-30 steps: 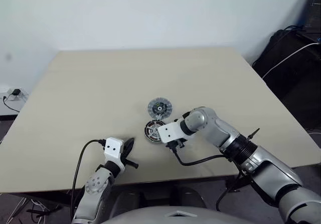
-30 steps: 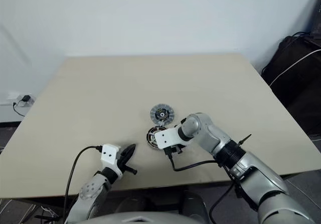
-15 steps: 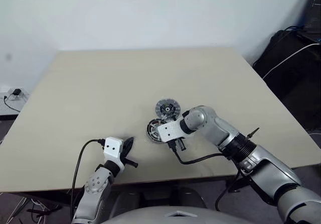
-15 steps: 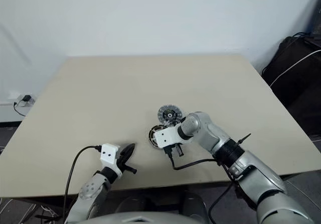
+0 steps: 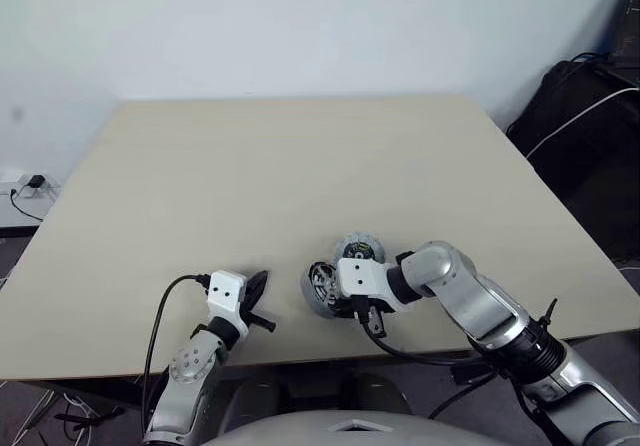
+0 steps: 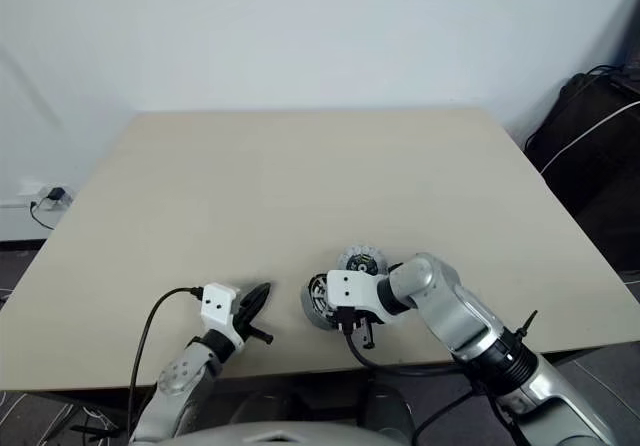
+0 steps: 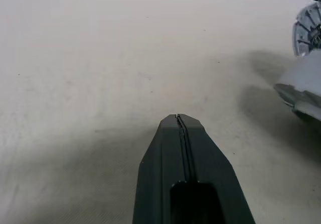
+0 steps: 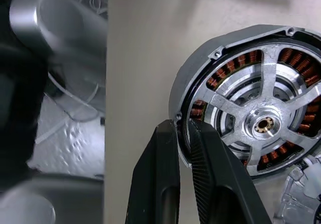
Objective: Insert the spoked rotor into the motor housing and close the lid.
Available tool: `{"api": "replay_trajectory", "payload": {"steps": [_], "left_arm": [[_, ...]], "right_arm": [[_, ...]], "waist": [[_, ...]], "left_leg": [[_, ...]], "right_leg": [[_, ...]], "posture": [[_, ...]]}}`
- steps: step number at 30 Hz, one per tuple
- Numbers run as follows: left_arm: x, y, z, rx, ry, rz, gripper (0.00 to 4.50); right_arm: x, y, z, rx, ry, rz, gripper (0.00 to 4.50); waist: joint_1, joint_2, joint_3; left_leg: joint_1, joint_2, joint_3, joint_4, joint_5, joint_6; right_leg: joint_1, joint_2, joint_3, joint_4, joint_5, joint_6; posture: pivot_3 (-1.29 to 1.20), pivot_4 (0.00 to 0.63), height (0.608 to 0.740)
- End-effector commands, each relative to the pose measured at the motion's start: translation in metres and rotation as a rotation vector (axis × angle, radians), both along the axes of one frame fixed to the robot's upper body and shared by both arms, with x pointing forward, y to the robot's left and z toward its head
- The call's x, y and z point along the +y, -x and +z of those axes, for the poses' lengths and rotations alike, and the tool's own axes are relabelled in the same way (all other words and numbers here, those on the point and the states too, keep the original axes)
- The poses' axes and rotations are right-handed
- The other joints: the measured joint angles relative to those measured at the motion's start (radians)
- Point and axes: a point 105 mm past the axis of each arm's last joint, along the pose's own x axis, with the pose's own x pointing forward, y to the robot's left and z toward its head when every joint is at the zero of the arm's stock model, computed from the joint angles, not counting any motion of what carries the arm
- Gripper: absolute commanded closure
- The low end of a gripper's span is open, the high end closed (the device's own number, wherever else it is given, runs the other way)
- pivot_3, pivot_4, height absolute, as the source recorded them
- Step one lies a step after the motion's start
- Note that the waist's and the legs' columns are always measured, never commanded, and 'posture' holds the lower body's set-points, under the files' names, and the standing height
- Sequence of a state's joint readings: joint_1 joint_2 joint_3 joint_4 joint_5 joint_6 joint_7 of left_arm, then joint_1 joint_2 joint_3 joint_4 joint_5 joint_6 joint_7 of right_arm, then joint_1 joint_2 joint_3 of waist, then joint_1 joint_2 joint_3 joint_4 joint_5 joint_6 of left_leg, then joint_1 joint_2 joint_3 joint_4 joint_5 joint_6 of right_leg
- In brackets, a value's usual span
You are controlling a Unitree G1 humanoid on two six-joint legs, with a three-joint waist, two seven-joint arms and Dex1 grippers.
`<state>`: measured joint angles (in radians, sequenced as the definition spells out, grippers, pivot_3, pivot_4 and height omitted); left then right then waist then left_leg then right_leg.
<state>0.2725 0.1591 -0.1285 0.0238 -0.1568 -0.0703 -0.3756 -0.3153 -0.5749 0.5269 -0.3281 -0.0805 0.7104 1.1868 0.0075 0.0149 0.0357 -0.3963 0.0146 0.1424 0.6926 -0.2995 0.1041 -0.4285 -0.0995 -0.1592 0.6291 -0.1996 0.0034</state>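
My right gripper point(image 5: 332, 301) is shut on the rim of the motor housing point(image 5: 320, 288), near the table's front edge. In the right wrist view its two black fingers point(image 8: 165, 148) pinch the grey rim of the housing point(image 8: 200, 68). The spoked rotor point(image 8: 263, 125) sits inside it, silver spokes over the copper windings. The housing is tipped up on edge, its open face toward my right. The lid point(image 5: 358, 247), silver with a dark centre, is tilted up just behind my right wrist. My left gripper point(image 5: 255, 288) is shut and empty, resting left of the housing, apart from it.
The tan table point(image 5: 250, 166) is bare behind the parts. Its front edge point(image 8: 106, 83) runs close to the housing. A black bag with cables point(image 5: 590, 116) stands off the table at the right.
My right gripper closed on the housing rim, pulled it toward the front edge and rolled it up on edge. The lid slid forward and right with it. The left arm stayed still.
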Motion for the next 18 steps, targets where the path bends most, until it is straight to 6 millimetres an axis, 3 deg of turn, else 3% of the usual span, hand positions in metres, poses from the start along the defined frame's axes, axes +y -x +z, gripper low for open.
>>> {"api": "replay_trajectory", "payload": {"steps": [1, 6, 16, 18], "left_arm": [[-0.006, -0.004, 0.007, -0.039, 0.004, -0.028, 4.5], [-0.006, -0.004, 0.007, -0.037, 0.005, -0.029, 4.5], [0.0, -0.001, 0.007, -0.035, -0.001, -0.007, 4.5], [0.0, 0.0, 0.007, -0.034, -0.001, -0.005, 4.5]], "right_arm": [[0.01, -0.026, 0.018, -0.083, -0.079, -0.21, 4.43], [0.024, -0.046, 0.008, -0.032, -0.079, -0.479, 4.43], [0.039, -0.052, 0.001, -0.013, -0.053, -0.503, 4.43], [0.041, -0.055, 0.001, -0.002, -0.067, -0.523, 3.72]], "waist": [[-0.001, 0.0, 0.0], [0.0, 0.0, 0.0], [0.004, 0.001, 0.0], [0.003, 0.001, 0.0]], "left_leg": [[0.0, 0.0, 0.0, 0.0, 0.0, -0.001], [-0.001, 0.0, 0.0, 0.0, 0.003, -0.006], [-0.002, -0.002, 0.0, 0.0, 0.003, -0.005], [-0.002, -0.002, 0.0, 0.0, 0.003, -0.005]], "right_leg": [[0.0, 0.0, 0.0, 0.0, 0.0, -0.001], [-0.001, 0.0, 0.0, 0.0, 0.001, -0.002], [-0.001, -0.001, 0.0, -0.001, 0.001, 0.0], [-0.001, -0.001, 0.0, 0.0, 0.001, 0.0]], "posture": [[0.0, 0.0, 0.74], [0.0, 0.0, 0.74], [0.0, 0.0, 0.74], [0.0, 0.0, 0.74]]}}
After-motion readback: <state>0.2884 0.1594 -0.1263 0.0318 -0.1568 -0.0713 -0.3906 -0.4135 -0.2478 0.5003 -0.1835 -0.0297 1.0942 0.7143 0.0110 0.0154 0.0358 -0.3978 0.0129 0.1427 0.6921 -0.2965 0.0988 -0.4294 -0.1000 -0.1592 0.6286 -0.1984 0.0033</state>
